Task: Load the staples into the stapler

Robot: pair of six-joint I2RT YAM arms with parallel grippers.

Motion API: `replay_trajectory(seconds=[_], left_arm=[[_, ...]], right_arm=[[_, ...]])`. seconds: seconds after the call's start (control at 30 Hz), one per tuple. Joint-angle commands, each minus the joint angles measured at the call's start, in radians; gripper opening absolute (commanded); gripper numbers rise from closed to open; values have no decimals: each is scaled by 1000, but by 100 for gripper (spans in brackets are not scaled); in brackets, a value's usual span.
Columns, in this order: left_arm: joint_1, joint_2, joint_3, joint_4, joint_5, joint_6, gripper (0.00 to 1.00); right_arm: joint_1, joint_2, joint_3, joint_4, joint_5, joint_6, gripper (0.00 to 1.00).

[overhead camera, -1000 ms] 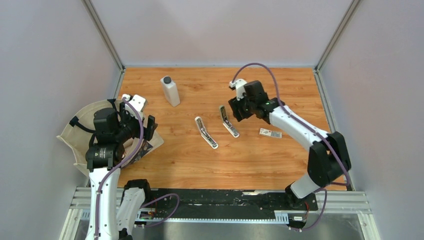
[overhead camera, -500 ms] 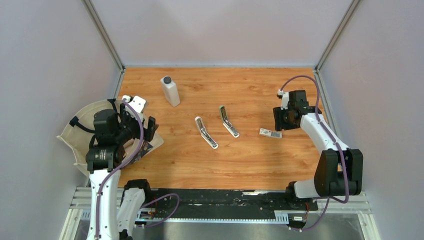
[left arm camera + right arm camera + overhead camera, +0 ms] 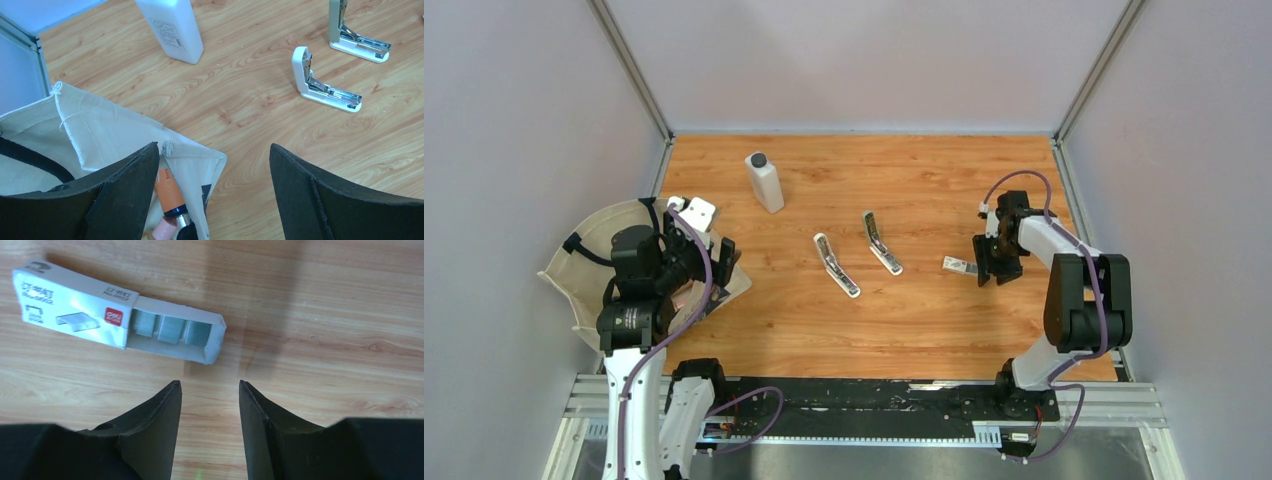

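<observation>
The staples (image 3: pixel 172 332) lie in grey strips in a small white box (image 3: pixel 75 302) whose tray is slid partly out, flat on the wood. My right gripper (image 3: pixel 208 385) hovers just short of the tray's open end, open, with only bare wood between its fingers. From above, the box (image 3: pixel 959 266) sits right beside that gripper (image 3: pixel 984 272). Two white staplers (image 3: pixel 836 265) (image 3: pixel 882 243) lie swung open at mid-table, also seen in the left wrist view (image 3: pixel 322 85) (image 3: pixel 356 31). My left gripper (image 3: pixel 215 155) is wide open over a bag's edge, holding nothing.
A cream cloth bag (image 3: pixel 584 275) lies at the left edge; an orange tube (image 3: pixel 167 190) and other small items lie in its mouth. A white bottle (image 3: pixel 765 181) stands at the back left. Grey walls enclose the table on three sides.
My right arm swung from beside the staplers to the right and came down next to the staples box, its jaws narrowing. The left arm shifted only slightly.
</observation>
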Motion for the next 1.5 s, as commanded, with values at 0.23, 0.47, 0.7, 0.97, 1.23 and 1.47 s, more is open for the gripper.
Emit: replay_trajectory(seconds=[0.23, 0.47, 0.7, 0.97, 1.23, 1.47], left_arm=[[7, -6, -22, 6, 4, -23, 88], [7, -7, -29, 9, 5, -20, 89], [7, -6, -29, 10, 13, -20, 89], [7, -10, -37, 13, 15, -19, 89], [10, -16, -42, 13, 13, -19, 89], [15, -13, -45, 16, 18, -20, 89]], right_arm=[[-3, 99, 110, 93, 137, 22, 49], [0, 67, 138, 131, 175, 13, 49], [13, -35, 146, 96, -24, -137, 52], [63, 2, 195, 78, 25, -170, 47], [91, 51, 196, 87, -23, -188, 36], [100, 91, 166, 102, -13, -208, 36]])
